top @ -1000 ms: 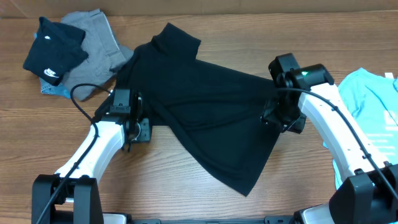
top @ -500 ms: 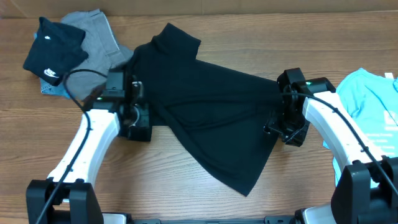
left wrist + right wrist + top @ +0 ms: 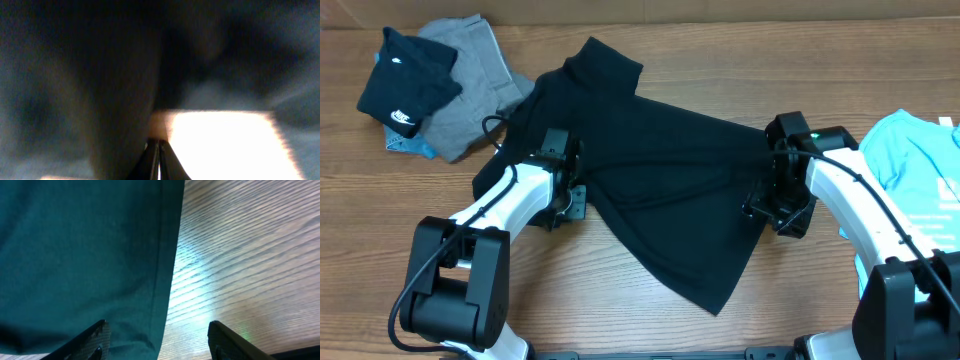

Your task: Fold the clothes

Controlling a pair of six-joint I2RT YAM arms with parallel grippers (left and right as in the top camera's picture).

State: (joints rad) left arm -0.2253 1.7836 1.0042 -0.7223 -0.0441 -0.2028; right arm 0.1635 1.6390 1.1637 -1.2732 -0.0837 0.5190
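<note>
Black T-shirt (image 3: 660, 190) lies rumpled across desk (image 3: 570, 300) centre; looks soft, light, floppy, so probably best pinched at hems. Left jaws closed at its left edge, grip unclear; right jaws open over right hem.

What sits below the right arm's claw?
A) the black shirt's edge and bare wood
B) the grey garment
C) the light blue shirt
A: the right wrist view shows the right gripper open over the hem of the black shirt, with bare table beside it.
</note>
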